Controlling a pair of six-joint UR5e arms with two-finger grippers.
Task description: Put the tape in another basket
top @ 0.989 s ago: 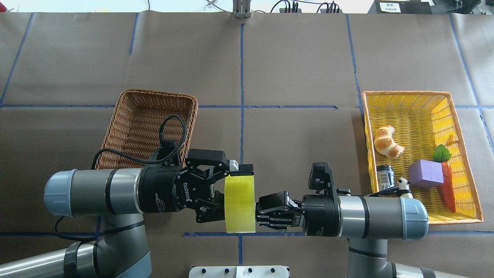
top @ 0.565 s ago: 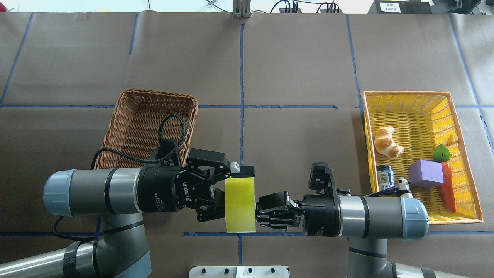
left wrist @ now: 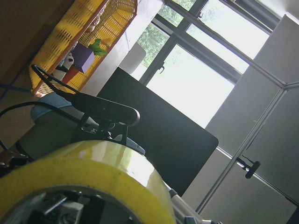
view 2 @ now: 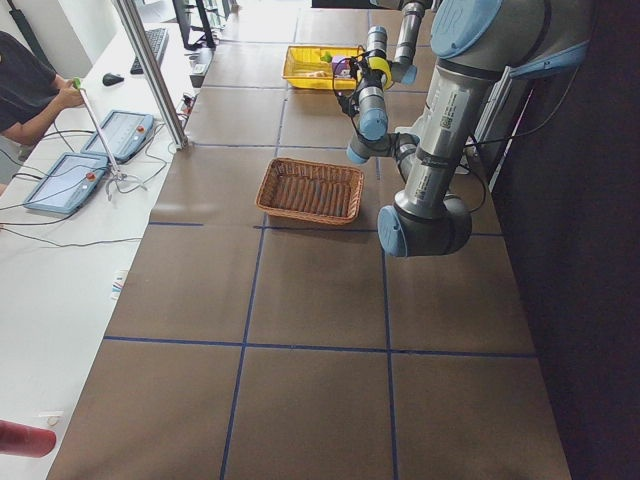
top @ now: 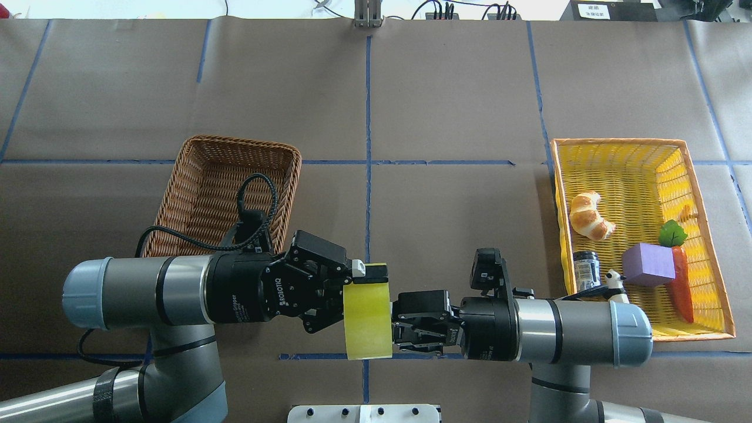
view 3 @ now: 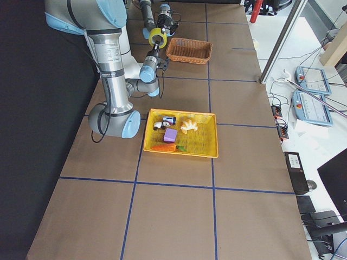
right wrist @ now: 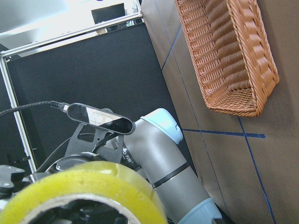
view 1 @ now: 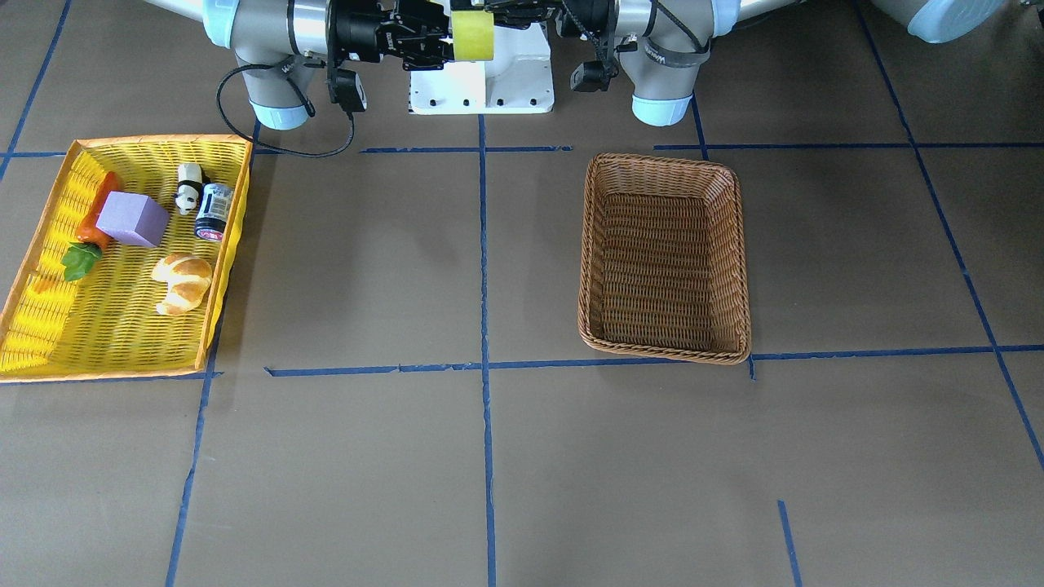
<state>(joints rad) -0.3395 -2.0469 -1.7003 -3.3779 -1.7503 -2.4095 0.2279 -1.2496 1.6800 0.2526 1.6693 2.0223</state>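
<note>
The yellow-green tape roll (top: 367,317) hangs on edge in the air between my two grippers, near the table's front centre; it also shows in the front view (view 1: 473,35) and at the lower left of both wrist views (left wrist: 93,172) (right wrist: 84,191). My left gripper (top: 351,299) is shut on the roll, its upper finger pressed on the top of the roll. My right gripper (top: 398,322) sits against the roll's right face with its jaws spread, open. The brown wicker basket (top: 235,141) stands empty behind the left arm, also in the front view (view 1: 665,159).
A yellow plastic basket (top: 617,141) at the right holds a croissant (top: 590,217), a purple block (top: 648,264), a carrot (top: 681,288), a small dark jar (top: 586,267) and a panda figure (top: 614,279). Blue tape lines cross the brown table cover.
My left gripper's fingers closed in on the roll. The roll tilted and shifted slightly right and down. My right gripper's jaws spread wider.
</note>
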